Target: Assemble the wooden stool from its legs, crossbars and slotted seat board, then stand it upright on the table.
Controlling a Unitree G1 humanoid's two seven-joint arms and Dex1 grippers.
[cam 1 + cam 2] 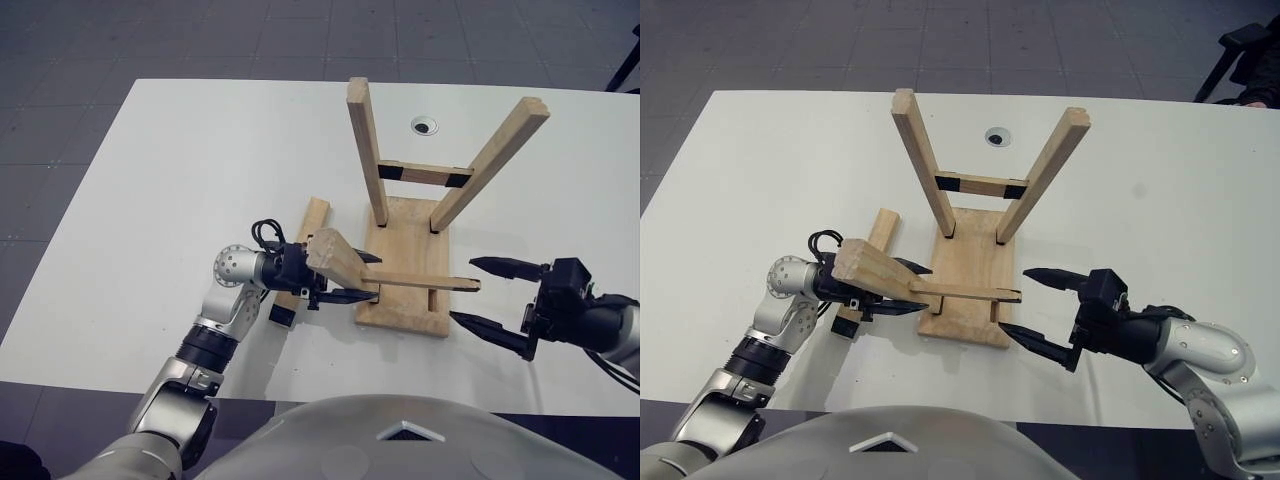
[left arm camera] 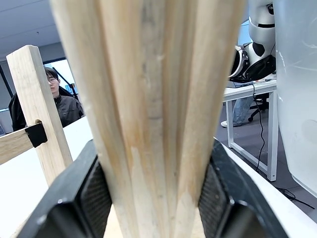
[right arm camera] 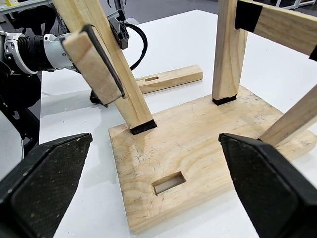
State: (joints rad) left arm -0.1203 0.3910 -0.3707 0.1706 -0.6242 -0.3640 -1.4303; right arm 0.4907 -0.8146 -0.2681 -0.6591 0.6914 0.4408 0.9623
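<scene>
Left gripper (image 1: 912, 288) pinches one leg (image 1: 865, 268), foot in seat board (image 1: 965, 260). Two upright legs (image 1: 925, 165) stand at the far end, one crossbar (image 1: 980, 185) between. Fourth leg (image 1: 880, 228) lies beside. Right gripper (image 1: 1015, 300) spread, at the board's near corner.

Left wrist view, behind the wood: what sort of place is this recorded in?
Probably a robotics lab: a white work table on grey floor tiles, a desk with trailing cables behind, and what looks like another robot by it.
</scene>
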